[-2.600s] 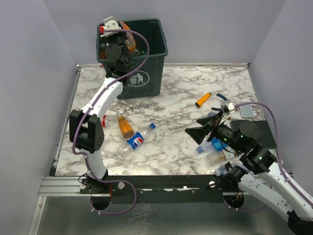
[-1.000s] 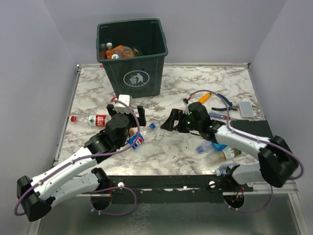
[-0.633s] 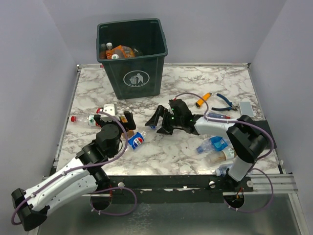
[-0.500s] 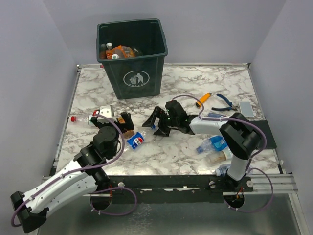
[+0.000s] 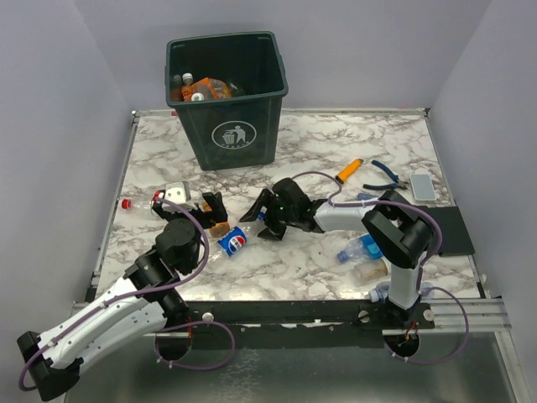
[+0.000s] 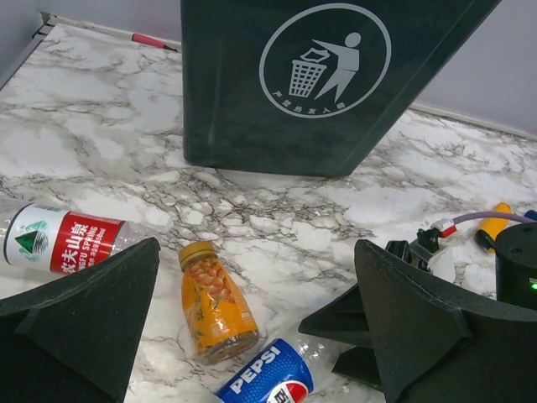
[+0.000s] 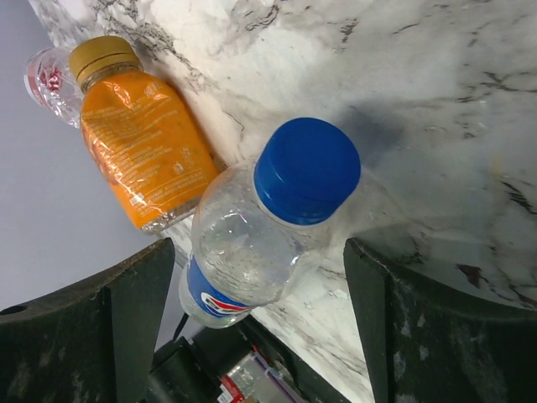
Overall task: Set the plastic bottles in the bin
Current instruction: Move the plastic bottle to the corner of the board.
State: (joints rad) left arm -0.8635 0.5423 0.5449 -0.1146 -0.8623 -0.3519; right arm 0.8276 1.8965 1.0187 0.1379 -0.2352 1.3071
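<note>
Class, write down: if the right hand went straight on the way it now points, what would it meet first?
The right hand, open, would likely meet the Pepsi bottle first, at its blue cap, which lies centred between the fingers; depth is unclear.

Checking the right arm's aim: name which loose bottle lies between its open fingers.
The blue-capped Pepsi bottle: its cap end sits inside the open right gripper. The orange juice bottle lies beside it, outside the fingers.

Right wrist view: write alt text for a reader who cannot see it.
The open right gripper frames a clear Pepsi bottle with a blue cap, lying on the marble table. An orange bottle with a yellow cap lies close beside it.
</note>
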